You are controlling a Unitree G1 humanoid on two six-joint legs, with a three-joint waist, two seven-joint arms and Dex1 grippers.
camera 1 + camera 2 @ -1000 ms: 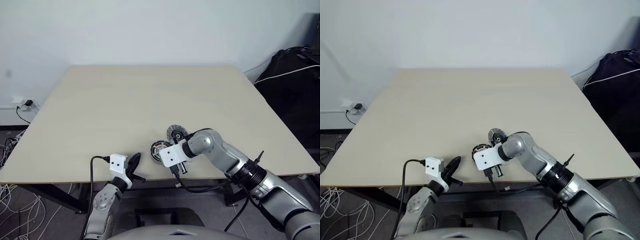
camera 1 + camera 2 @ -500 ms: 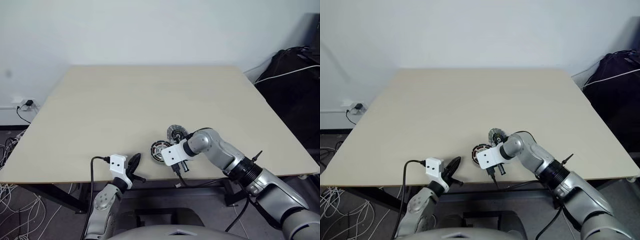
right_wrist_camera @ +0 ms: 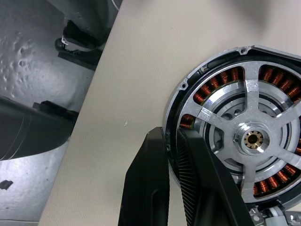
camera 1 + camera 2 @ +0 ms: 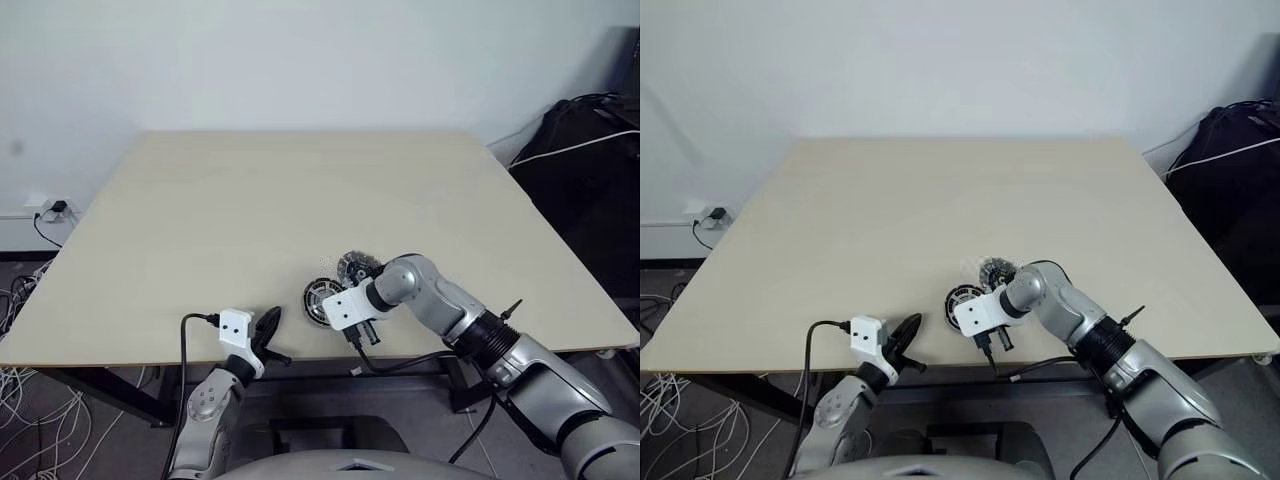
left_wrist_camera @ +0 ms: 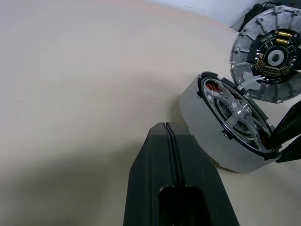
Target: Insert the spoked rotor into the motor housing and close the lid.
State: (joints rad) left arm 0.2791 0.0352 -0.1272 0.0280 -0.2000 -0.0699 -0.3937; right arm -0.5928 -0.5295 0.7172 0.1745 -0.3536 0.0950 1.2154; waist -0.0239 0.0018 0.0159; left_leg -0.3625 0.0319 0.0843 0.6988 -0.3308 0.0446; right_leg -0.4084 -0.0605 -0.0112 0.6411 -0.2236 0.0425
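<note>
One spoked rotor (image 3: 254, 137) inside motor housing (image 5: 207, 123).

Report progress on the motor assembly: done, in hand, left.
Done: the spoked rotor sits inside the motor housing, copper windings showing behind its spokes. In hand: the right gripper pinches the housing's rim, and the housing stands tilted on the table. Left: the lid sits apart beside it, not yet fitted. The left gripper is shut, holding nothing.

spoked rotor (image 3: 251, 136) seated in motor housing (image 5: 207, 127), housing tilted up; lid (image 5: 270, 54) just beyond.
</note>
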